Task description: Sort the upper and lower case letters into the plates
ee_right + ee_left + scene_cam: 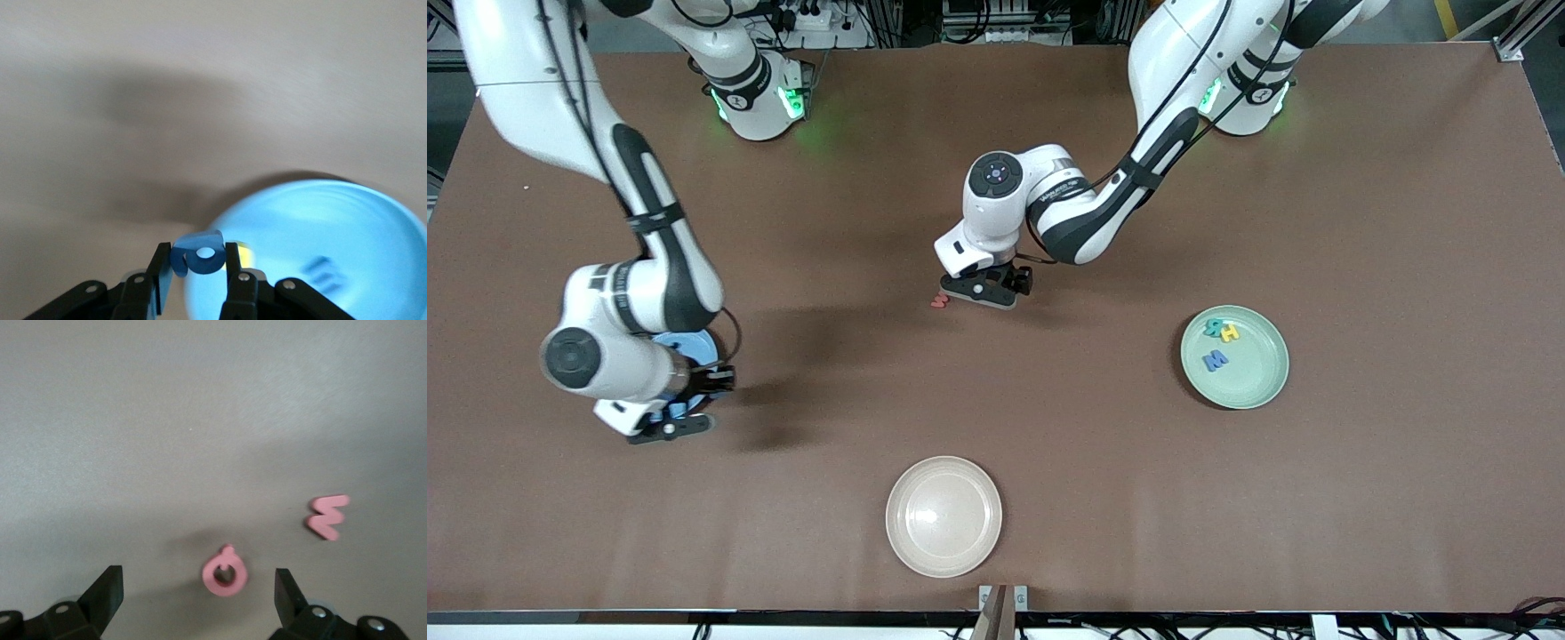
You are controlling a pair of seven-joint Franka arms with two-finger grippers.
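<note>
The left gripper is low over the middle of the desk with its jaws spread wide and gripping nothing. In the left wrist view a pink-red round letter with a centre hole lies flat on the desk between the two fingertips, touching neither. A second pink-red letter, a zigzag shape, lies on the desk near the first, outside the jaws; in the front view this piece shows just beside the left gripper, toward the right arm's end of the desk. The right gripper is over the blue plate, near its rim, at the right arm's end of the desk. Its jaws are closed on a blue round letter that stands on edge between the fingers. A dark blue letter lies in the blue plate, and a small yellow piece shows beside the fingers; its shape cannot be told. In the front view the blue plate is mostly covered by the right arm. The mint green plate sits toward the left arm's end of the desk and holds a teal letter, a yellow letter touching it, and a blue letter. A cream-white plate sits nearest the front camera.
</note>
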